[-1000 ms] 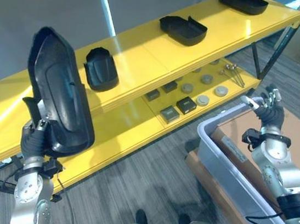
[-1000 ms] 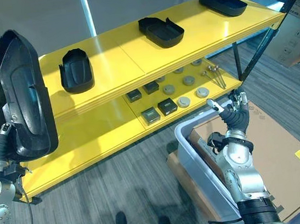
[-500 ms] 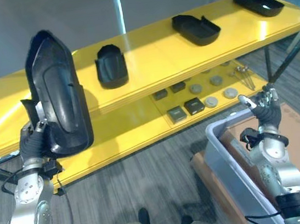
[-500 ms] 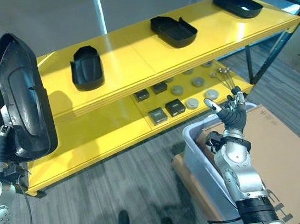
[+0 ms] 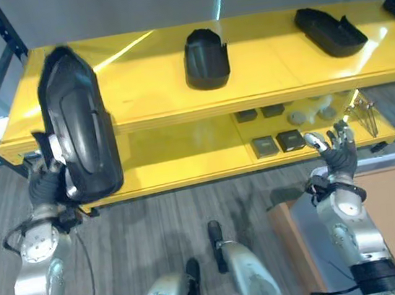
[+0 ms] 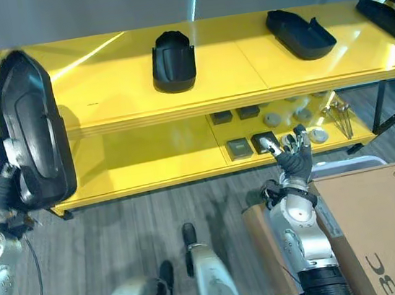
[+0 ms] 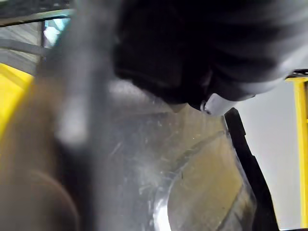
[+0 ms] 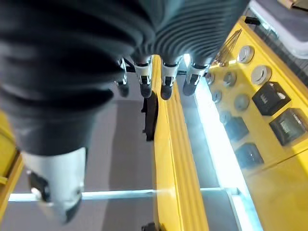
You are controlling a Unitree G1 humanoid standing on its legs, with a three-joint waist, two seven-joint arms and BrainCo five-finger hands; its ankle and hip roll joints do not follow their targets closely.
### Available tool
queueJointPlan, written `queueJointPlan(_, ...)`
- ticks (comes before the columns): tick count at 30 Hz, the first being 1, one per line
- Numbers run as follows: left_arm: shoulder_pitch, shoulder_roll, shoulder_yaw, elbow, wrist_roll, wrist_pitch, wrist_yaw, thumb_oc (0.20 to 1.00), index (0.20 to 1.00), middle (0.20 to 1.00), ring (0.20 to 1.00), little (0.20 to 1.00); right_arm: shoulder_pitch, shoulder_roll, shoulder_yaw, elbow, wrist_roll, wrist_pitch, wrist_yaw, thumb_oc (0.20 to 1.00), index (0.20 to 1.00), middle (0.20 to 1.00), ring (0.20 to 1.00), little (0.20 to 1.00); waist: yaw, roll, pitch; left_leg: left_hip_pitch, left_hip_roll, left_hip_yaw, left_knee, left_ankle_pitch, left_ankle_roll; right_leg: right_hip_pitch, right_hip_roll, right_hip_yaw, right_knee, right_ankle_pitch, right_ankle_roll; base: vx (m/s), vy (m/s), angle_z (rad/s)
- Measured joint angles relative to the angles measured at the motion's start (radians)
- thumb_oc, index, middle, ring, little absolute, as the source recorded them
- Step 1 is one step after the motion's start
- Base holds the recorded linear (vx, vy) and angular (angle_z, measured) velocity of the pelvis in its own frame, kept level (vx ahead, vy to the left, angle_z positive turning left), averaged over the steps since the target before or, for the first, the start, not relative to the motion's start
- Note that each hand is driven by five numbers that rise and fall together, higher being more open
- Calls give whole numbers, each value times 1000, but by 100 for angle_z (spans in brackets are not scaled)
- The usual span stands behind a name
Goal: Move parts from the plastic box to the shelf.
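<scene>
My left hand is shut on the lower edge of a large black moulded part and holds it upright in front of the left end of the yellow shelf. The part's inner face shows very close in the left wrist view. My right hand is raised with straight, spread fingers and holds nothing. It hangs in front of the lower shelf level, just above the rim of the grey plastic box.
Three smaller black parts lie on the top level: one in the middle, one further right, one at the far right. Small square and round pieces sit on the lower level. A cardboard carton stands at the lower right.
The camera has swung left, so the shelf's left end and upright post now show and the plastic box has slid toward the right edge. Both hands keep their poses.
</scene>
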Motion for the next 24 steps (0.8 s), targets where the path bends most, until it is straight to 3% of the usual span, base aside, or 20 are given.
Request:
queueJointPlan(2, 2, 0, -17, 0, 1, 0, 20, 200, 200, 200, 200, 200, -7, -2, -10, 3, 5, 0, 0, 1000, 1000, 1000, 1000, 1000, 10, 5, -2, 16, 2, -3, -45, 12, -16, 25, 3, -1, 7, 1, -2, 196, -156, -14)
queueJointPlan(5, -2, -2, -36, 0, 9, -1, 28, 200, 200, 200, 200, 200, -8, -5, -12, 1, 8, 0, 0, 1000, 1000, 1000, 1000, 1000, 14, 3, -31, 50, 3, -13, -109, 27, -29, 164, 4, -2, -116, 7, -10, 171, -132, -10)
queueJointPlan(8, -16, -2, -44, 0, 10, -1, 26, 200, 200, 200, 200, 200, -11, -15, -12, 1, 14, 0, 0, 1000, 1000, 1000, 1000, 1000, -4, 9, -35, 71, 11, -32, -132, 45, -30, 219, 9, -8, -203, 54, -23, 116, -102, 15)
queueJointPlan(10, -14, -3, -54, -1, 10, -2, 15, 200, 200, 200, 200, 200, -10, -19, -12, 1, 15, 2, 0, 1000, 1000, 1000, 1000, 1000, -1, 10, -42, 96, 11, -35, -149, 36, -45, 253, 10, -9, -233, 111, -47, 90, -101, 8)
queueJointPlan(14, -11, -5, -59, -1, 10, -2, 7, 200, 200, 200, 200, 200, -10, -21, -10, 3, 14, 3, 0, 1000, 1000, 1000, 1000, 1000, 1, 19, -58, 88, 24, -40, -130, 14, -84, 281, 22, -31, -279, 133, -84, 31, -83, 7)
queueJointPlan(15, -13, -5, -60, -1, 10, -2, 5, 200, 200, 200, 200, 200, -8, -21, -10, 5, 14, 3, 0, 1000, 1000, 1000, 1000, 1000, 2, 17, -59, 66, 26, -34, -82, -2, -108, 283, 22, -32, -277, 124, -95, 18, -69, 11)
queueJointPlan(19, -19, -11, -63, -1, 10, -2, -14, 200, 200, 200, 200, 200, -7, -21, -11, 10, 14, 3, -1, 1000, 1000, 1000, 1000, 1000, 3, 13, -57, -59, 21, 14, 174, -16, -144, 285, 3, -40, -259, 97, -126, 37, -56, 11)
queueJointPlan(20, -21, -14, -63, -1, 10, -2, -17, 200, 200, 200, 200, 200, -6, -20, -10, 12, 14, 3, -2, 1000, 1000, 1000, 1000, 1000, -1, 11, -56, -95, 35, 32, 252, -46, -139, 291, -2, -46, -260, 97, -147, 87, 79, 23)
queueJointPlan(21, -28, -13, -63, -1, 10, -1, -28, 200, 200, 200, 200, 200, 5, -18, -10, 13, 13, 3, -5, 1000, 1000, 1000, 1000, 1000, -16, 6, -55, -137, 111, 65, 354, -92, -157, 299, 0, -71, -259, 85, -151, 88, 141, 30)
queueJointPlan(22, -37, -13, -64, 2, 10, -1, -31, 200, 200, 200, 200, 200, 8, -19, -15, 12, 13, 3, -4, 1000, 1000, 1000, 1000, 1000, -34, 2, -53, -138, 170, 83, 347, -102, -170, 302, -3, -87, -262, 82, -145, 92, 217, 45)
queueJointPlan(24, -65, -12, -64, 3, 10, 0, -30, 200, 200, 200, 200, 200, 3, -17, -40, 6, 11, 2, -3, 1000, 1000, 1000, 1000, 1000, -69, 1, -53, -112, 272, 114, 212, -106, -182, 292, -11, -109, -256, 78, -140, 58, 233, 36)
